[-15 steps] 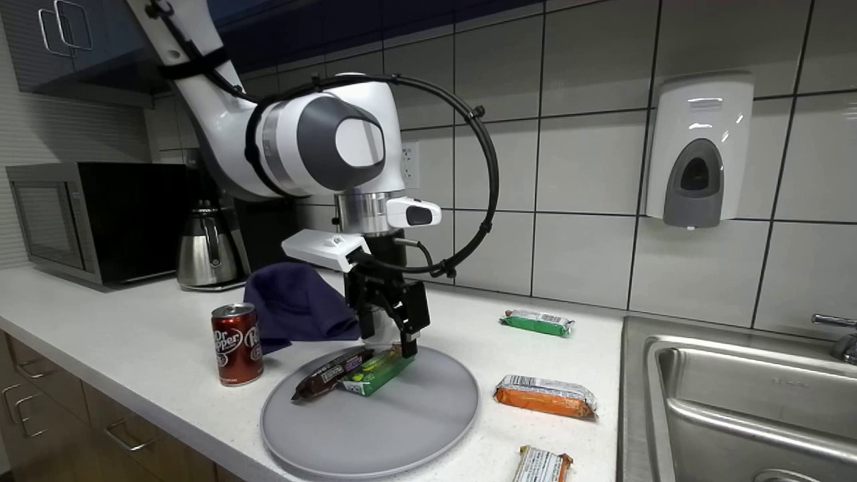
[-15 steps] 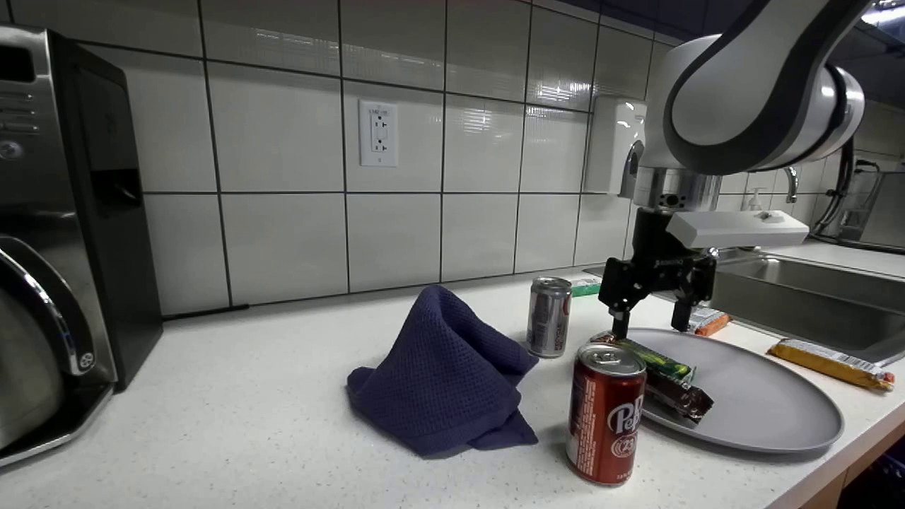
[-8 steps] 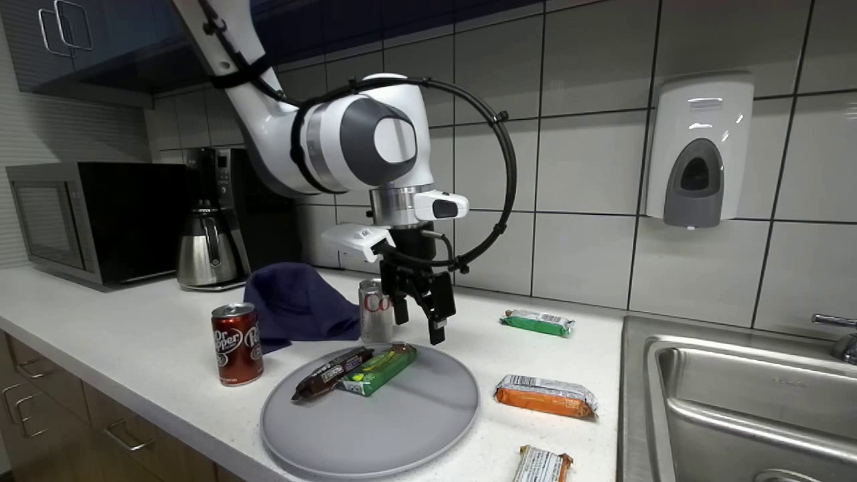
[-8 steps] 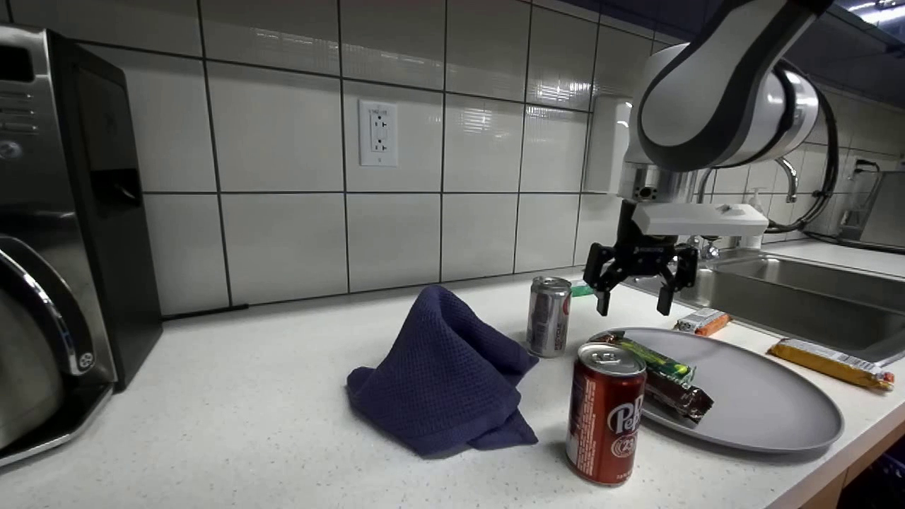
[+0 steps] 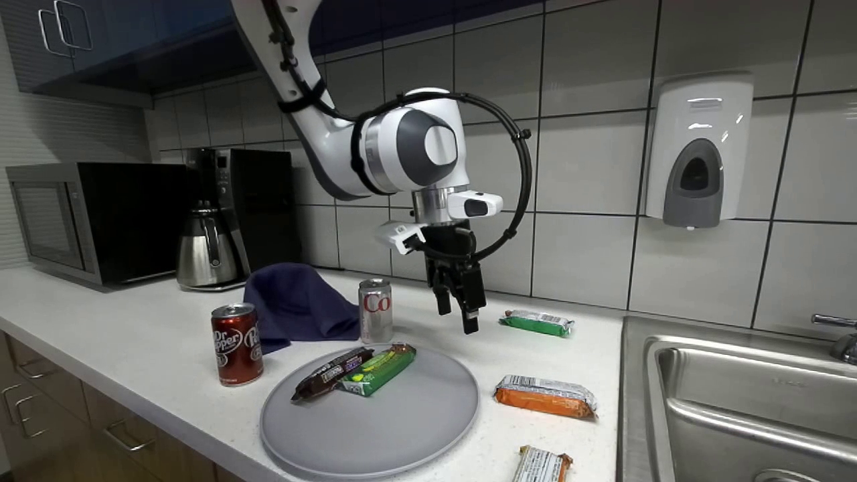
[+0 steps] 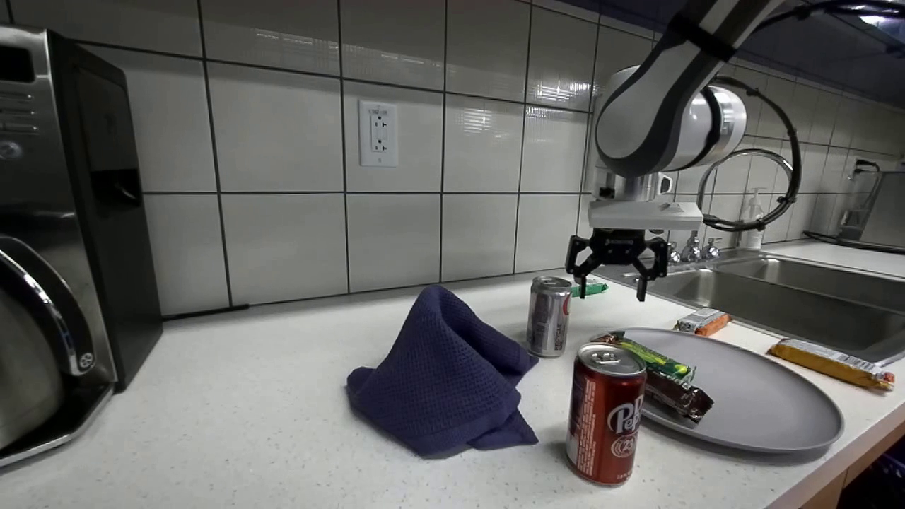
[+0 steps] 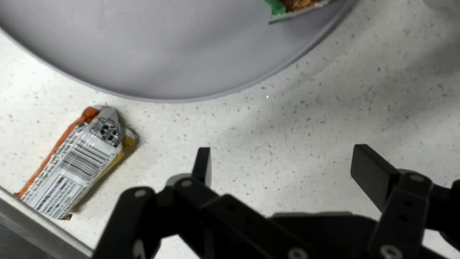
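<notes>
The gripper [image 6: 612, 291] is spread wide, its fingers [image 7: 372, 172] well apart, and in the wrist view only the speckled counter [image 7: 269, 126] is visible between them. It hangs above the counter, near the plate [image 5: 375, 435] and near the silver-and-green bar [image 5: 537, 323], which lies toward the tiled wall [image 5: 589, 161]; in an exterior view this bar is partly covered by the silver can [image 6: 549, 318] and a fingertip. The orange bar [image 5: 546, 396] lies between the plate and the sink [image 5: 756, 402]; the wrist view shows its barcode, but the small print is too blurred for reading. On the plate, a green bar [image 5: 379, 370] and a dark brown bar [image 5: 331, 375] lie side by side; the wrist view gives only a cut-off end of the green one. In an exterior view the red can [image 5: 238, 345] reads "Dr Pepper", while the silver can shows a red "Co", the rest of the word being turned away. In an exterior view the bottom edge cuts the yellow bar [image 5: 543, 465], but in an exterior view this same bar [image 6: 833, 362] lies whole. A pale grey shape [image 7: 445, 4] in the wrist view's upper right corner I cannot identify.
</notes>
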Tool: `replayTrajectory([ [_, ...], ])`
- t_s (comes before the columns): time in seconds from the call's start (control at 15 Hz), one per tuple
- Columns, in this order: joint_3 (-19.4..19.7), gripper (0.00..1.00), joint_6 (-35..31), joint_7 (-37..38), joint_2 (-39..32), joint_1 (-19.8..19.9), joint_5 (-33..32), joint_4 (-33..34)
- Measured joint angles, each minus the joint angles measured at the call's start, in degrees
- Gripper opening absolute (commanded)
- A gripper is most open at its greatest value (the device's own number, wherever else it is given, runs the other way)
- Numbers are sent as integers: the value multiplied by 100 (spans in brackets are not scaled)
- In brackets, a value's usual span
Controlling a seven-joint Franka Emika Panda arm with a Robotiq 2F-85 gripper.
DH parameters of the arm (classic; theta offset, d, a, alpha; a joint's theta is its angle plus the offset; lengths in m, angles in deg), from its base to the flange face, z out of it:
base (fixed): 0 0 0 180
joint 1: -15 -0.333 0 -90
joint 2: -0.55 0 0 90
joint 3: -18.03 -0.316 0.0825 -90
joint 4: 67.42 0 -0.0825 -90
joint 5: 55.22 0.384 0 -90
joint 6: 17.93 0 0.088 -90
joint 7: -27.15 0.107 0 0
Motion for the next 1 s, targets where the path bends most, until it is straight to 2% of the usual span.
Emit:
replayTrajectory([
  [0.33,122,100,574,506,-608,-106,1,949],
  [0.8,137,100,629,525,-697,-109,1,1054],
  [1.0,172,100,629,774,-745,-131,1,1062],
])
